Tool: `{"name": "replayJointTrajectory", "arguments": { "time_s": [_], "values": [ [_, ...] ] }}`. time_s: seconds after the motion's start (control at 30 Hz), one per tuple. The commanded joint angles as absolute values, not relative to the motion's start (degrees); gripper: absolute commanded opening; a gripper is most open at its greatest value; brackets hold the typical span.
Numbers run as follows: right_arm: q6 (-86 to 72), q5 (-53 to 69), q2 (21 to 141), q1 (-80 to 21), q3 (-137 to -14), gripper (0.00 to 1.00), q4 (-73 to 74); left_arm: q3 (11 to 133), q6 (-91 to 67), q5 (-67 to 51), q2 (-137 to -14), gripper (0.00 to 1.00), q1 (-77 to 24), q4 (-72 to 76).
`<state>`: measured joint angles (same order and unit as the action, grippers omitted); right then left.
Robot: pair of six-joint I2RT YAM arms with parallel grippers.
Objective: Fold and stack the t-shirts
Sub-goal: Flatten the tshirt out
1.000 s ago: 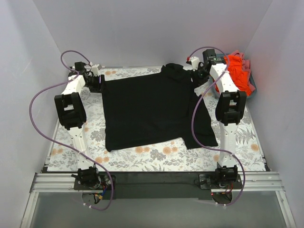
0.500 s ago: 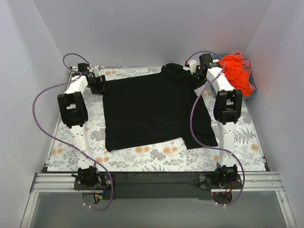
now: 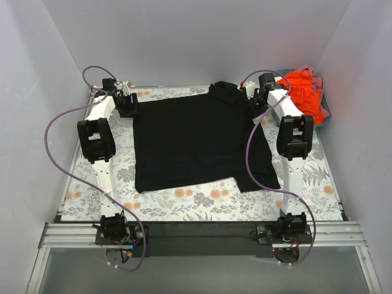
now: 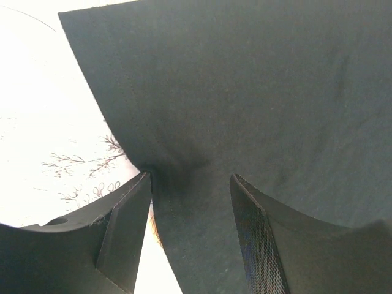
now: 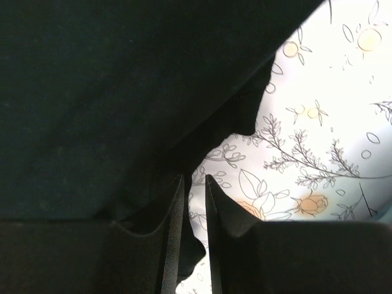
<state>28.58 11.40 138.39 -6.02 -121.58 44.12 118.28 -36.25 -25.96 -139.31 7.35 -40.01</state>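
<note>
As seen from the top camera, the large all-black short-sleeved cloth t-shirt (image 3: pixel 190 144) lies spread flat over the middle of the floral-printed table cover (image 3: pixel 184 205), taking up most of its centre. Surface smooth and matte, with few wrinkles. A bunched lump of cloth stands up at the shirt's far edge, probably the neck. A loose flap juts out toward the cover's near right.

Long axis: runs from the cover's left to its right, slightly skewed. The lump points away from the arm bases, and a straight edge, seemingly the hem, faces them.

Bright orange-red shirt (image 3: pixel 303 92): heaped in the teal plastic basket (image 3: pixel 327 113), just off the cover's far right corner.

Left gripper (image 3: pixel 127 104): over the cover's far left, at the black shirt's corner. Its wrist view shows the fingers (image 4: pixel 125 233) spread wide, with black cloth lying between them and the cloth's edge at the left finger.

Right gripper (image 3: pixel 253 97): over the cover's far right, at the black shirt's edge beside the lump. Fingers (image 5: pixel 174 233) drawn almost together, only a thin slit of floral cover between. Whether any cloth is caught, I cannot tell.
</note>
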Motion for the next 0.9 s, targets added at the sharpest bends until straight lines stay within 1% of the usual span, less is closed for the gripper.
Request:
{"name": "replayJointTrajectory", "arguments": {
  "time_s": [0.0, 0.13, 0.27, 0.77, 0.87],
  "values": [
    [28.13, 14.58, 133.69, -5.98, -121.20, 0.26, 42.63, 121.46, -35.86, -24.61, -137.73, 0.53, 7.21, -39.29],
    [28.04, 17.13, 130.79, -5.89, -119.36, 0.27, 42.80, 123.31, -35.42, -23.91, -137.02, 0.53, 7.21, -39.90],
    [27.86, 17.84, 130.60, -5.89, -117.86, 0.27, 42.71, 124.54, -35.51, -24.26, -137.20, 0.53, 7.03, -39.90],
    [27.60, 16.26, 138.25, -5.89, -118.83, 0.26, 42.45, 124.63, -36.30, -24.79, -140.27, 0.55, 5.01, -38.85],
    [27.33, 11.45, 139.48, -5.98, -119.00, 0.26, 42.19, 124.72, -36.30, -23.82, -141.15, 0.55, 4.83, -38.58]
  ]
}}
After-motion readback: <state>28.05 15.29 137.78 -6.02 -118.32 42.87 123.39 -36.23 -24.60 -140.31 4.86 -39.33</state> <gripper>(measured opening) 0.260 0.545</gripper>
